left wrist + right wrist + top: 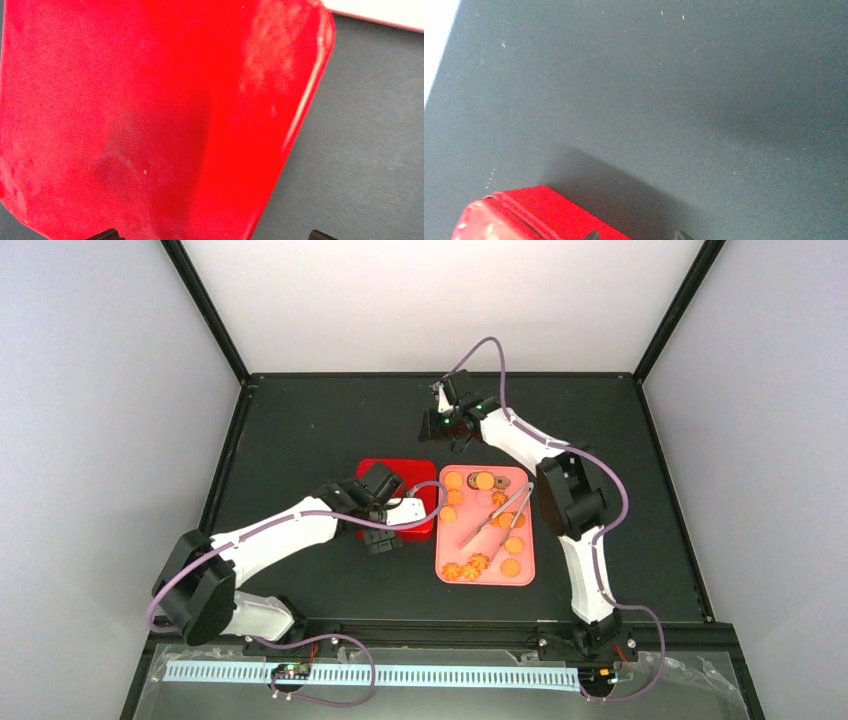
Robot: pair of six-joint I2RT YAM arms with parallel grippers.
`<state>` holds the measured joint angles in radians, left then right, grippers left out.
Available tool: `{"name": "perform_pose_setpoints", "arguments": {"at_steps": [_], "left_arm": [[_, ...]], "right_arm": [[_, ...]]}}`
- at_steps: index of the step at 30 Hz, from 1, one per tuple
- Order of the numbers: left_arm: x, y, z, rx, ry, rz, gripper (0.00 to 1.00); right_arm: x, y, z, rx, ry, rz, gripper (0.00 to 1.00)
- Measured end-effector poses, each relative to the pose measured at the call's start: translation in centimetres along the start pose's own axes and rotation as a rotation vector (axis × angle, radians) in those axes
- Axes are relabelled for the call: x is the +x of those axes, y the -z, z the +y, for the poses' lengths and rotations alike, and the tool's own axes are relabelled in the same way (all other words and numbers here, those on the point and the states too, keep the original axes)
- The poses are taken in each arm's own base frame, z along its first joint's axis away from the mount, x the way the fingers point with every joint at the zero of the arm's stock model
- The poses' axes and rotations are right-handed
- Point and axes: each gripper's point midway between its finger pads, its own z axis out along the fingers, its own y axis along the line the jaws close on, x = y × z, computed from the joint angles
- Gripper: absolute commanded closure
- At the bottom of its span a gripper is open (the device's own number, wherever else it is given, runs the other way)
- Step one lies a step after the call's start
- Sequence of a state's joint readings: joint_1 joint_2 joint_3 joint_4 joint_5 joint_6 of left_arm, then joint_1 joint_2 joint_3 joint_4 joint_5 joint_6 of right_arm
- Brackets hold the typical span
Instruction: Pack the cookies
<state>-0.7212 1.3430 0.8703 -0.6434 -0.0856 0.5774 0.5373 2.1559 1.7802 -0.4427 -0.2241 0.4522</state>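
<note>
Your left gripper [214, 236] is hanging over the red tray [395, 472], which is sitting just left of the pink tray [522, 578]. Its fingers are spreading wide with nothing between them. The cookies [484, 480] are lying on the pink tray, with the metal tongs [495, 523] resting among them. Your right gripper [638, 235] is hovering over the dark table [674, 100] beyond the pink tray's far left corner, fingertips parted, gripping nothing.
</note>
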Motion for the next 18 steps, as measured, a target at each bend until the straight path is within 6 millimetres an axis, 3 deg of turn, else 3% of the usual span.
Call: {"name": "perform_pose_setpoints", "arguments": {"at_steps": [8,14,18], "left_arm": [[-0.8,-2.3,1.4,-0.138,-0.074,0.026,0.02],[-1.4,-2.8,1.8,-0.172,-0.094,0.035,0.02],[-1.1,-2.9,1.3,-0.144,-0.103,0.045,0.02]], "right_arm": [[2.8,-4.8,-0.9,-0.016,0.004,0.126,0.62],[5.6,-5.8,1.2,-0.082,0.058,0.199,0.67],[6.3,-5.5,2.2,-0.132,0.098,0.176,0.70]]}}
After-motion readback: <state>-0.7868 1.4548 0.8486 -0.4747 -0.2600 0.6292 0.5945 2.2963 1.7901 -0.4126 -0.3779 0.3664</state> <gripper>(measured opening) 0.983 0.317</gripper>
